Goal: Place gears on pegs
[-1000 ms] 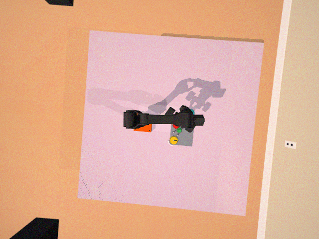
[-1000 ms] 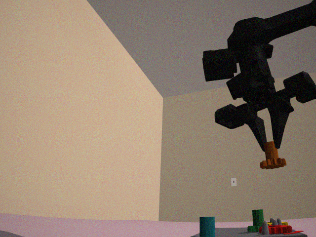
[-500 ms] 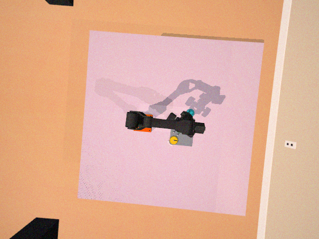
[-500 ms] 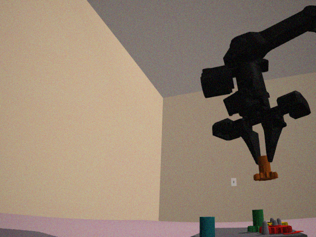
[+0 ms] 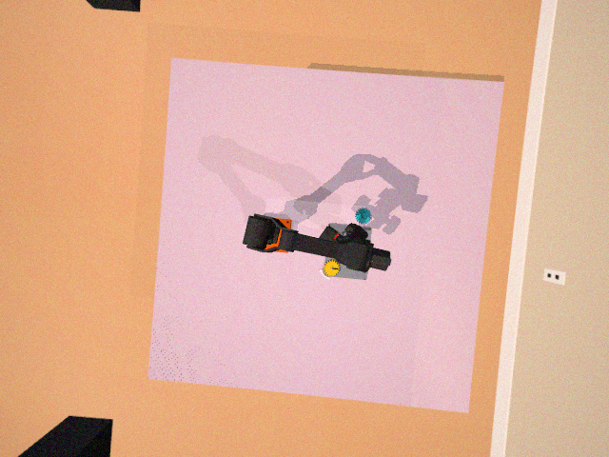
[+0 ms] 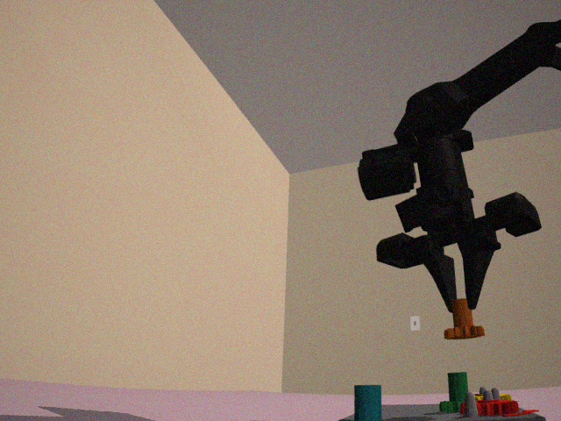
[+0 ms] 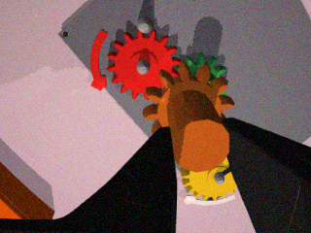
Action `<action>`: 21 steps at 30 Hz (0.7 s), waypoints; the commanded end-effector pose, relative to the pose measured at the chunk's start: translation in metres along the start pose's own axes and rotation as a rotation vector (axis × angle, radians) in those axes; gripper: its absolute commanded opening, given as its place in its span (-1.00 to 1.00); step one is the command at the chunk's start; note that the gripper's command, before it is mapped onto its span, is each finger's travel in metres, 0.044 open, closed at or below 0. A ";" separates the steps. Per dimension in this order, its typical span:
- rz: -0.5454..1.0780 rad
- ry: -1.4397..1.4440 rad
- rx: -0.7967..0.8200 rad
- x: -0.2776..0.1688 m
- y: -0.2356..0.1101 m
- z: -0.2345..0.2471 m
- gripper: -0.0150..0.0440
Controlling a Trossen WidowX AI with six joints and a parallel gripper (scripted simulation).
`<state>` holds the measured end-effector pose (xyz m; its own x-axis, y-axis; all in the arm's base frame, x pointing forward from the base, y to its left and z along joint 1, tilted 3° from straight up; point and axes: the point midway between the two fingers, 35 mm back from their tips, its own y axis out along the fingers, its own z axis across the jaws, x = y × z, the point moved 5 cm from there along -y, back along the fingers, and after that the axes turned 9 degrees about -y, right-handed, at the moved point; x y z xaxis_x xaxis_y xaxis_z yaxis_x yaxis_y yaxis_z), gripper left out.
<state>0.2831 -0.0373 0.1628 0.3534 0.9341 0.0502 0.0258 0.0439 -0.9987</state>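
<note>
My gripper (image 6: 462,306) (image 7: 196,134) is shut on the orange gear (image 6: 462,317) (image 7: 204,146) by its tall handle and holds it in the air above the board (image 5: 355,274) (image 6: 398,411) (image 7: 272,73). The red gear (image 6: 496,408) (image 7: 125,63) is on the board, beside an empty peg (image 6: 471,405) (image 7: 144,27). The green gear (image 6: 458,385) (image 7: 206,62) stands on the board near the red gear, partly hidden by the orange gear in the wrist view. The yellow gear (image 5: 330,267) (image 7: 199,185) is partly hidden in the wrist view. The teal gear (image 5: 363,215) (image 6: 367,403) stands off the board.
The red arrow (image 7: 96,63) lies beside the red gear, and the white arrow (image 7: 209,202) beside the yellow gear. The arm (image 5: 314,245) covers much of the board in the top view. The orange base (image 5: 284,246) is left of the board there.
</note>
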 end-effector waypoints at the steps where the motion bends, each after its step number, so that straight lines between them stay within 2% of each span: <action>1: -0.002 -0.003 0.005 -0.009 0.006 -0.005 -0.49; 21: 0.000 -0.006 0.003 -0.050 0.025 -0.019 -0.49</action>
<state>0.2843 -0.0829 0.1402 0.3520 0.9348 0.0479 0.0250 0.0418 -0.9988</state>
